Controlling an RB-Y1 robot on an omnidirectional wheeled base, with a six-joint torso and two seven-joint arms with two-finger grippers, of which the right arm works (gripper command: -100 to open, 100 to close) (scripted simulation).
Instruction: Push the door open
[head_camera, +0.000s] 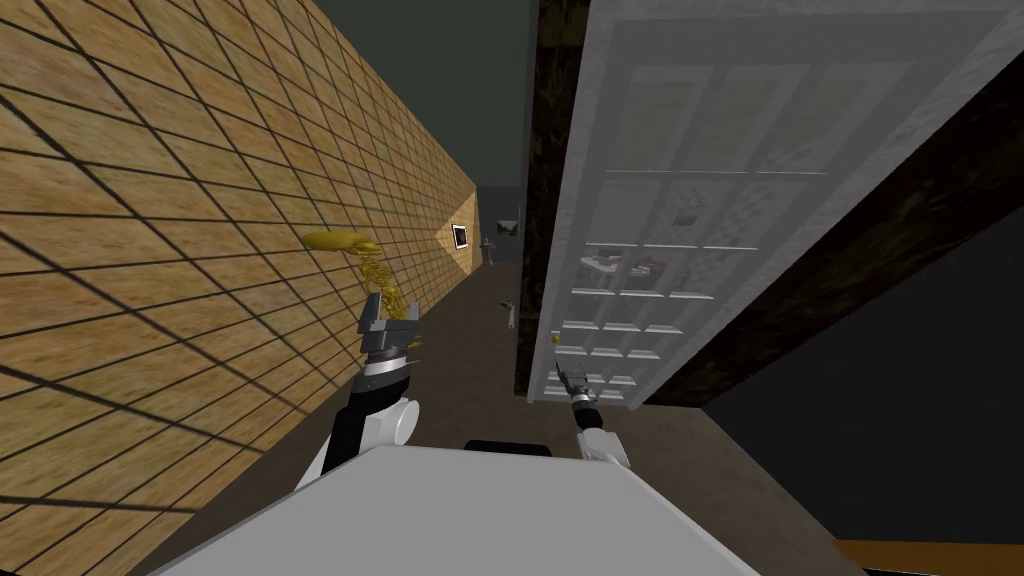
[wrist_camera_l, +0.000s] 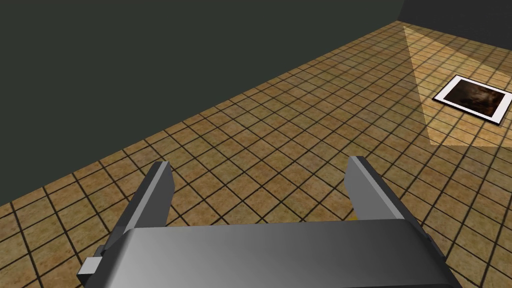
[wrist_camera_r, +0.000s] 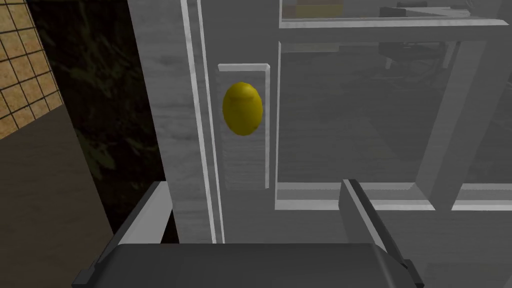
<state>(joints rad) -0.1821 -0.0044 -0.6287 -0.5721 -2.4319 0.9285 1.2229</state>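
Door: a tall white panelled door (head_camera: 700, 150) with a grid of glazed panes runs from the top right of the head view down to its centre. It is set in a dark mottled frame (head_camera: 545, 150). A small yellow oval knob (wrist_camera_r: 242, 108) sits on a pale plate on the stile at the door's free edge. I cannot tell whether the door is latched or slightly ajar.

Right gripper (head_camera: 572, 383): low centre of the head view, just under the knob. Its fingers stand apart with nothing between them. In the right wrist view the knob lies ahead, beyond the fingertips and between their two lines. One finger lies over the door's edge beside the dark frame, the other over the rail below the glass. Contact with the door cannot be told.

Left gripper (head_camera: 390, 325): left of centre in the head view, held up beside the tan tiled wall (head_camera: 200, 250), fingers apart and empty.

Step, as I judge it: final approach — the arm is lined up on the knob side and the push proper is not yet evident.

Next move calls for:
- Set the fingers onto the solid stile near the knob, not the panes.
- Stay on the knob side — presumably farthest from the hinges — for leverage.
- Press steadily forward, keeping the finger nearest the frame from slipping into the gap.
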